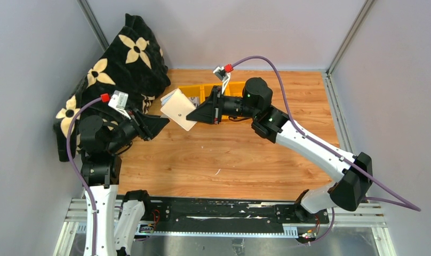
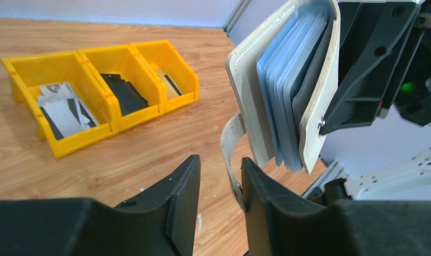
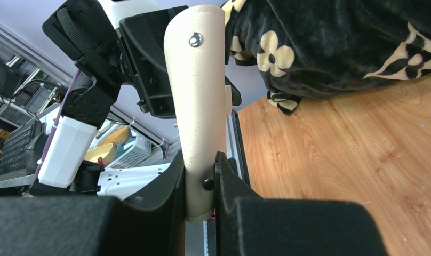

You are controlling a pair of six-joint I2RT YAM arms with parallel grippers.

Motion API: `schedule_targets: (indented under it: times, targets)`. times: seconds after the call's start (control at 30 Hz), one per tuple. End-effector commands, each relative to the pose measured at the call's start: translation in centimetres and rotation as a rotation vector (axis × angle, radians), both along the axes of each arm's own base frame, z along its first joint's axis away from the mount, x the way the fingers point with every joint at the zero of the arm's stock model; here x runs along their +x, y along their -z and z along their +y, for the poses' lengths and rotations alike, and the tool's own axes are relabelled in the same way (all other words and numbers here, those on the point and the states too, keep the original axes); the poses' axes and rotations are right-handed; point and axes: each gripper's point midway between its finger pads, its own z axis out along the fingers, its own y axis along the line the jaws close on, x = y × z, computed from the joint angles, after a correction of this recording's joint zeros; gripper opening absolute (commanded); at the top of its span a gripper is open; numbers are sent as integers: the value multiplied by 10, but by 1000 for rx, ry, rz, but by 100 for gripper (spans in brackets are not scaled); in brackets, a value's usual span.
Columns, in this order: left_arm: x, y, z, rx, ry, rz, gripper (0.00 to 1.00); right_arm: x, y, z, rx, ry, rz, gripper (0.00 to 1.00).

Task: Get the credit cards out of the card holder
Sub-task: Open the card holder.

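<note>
Card holder (image 1: 180, 109) held clear of the tabletop (image 1: 229, 160), toward 11 o'clock, clamped firmly in the right gripper (image 1: 192, 116) jaws from its 3 o'clock side. Left gripper (image 1: 166, 121) sits at its 8 o'clock, jaws narrowly parted, snap tab (image 2: 229, 149) hanging in the gap. Credit cards (image 2: 61, 109) lie in a yellow bin (image 2: 82, 140).

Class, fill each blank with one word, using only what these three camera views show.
1. The end effector clamped on the card holder belongs to the ___ arm.
2. The bins standing in a row on the table number ___.
3. Every one of those bins is coloured ___.

Missing words: right; three; yellow.
</note>
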Motion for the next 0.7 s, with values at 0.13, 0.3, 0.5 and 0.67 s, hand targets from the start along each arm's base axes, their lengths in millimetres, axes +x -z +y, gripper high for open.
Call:
schedule_targets:
  times: [0.13,0.3,0.5,0.67]
  targets:
    - [16,-7,19,-22,-165,-29,23,-12,-23,-9,95,-34,-46,0]
    - [15,-4,15,-74,-148,-17,16,-12,-21,-7,113,-37,-24,0]
    - [15,2,18,-50,-163,-13,5,-12,-23,-5,150,-45,-4,0]
    - [18,-3,28,-6,-231,-58,0,-12,-18,-5,147,-46,13,22]
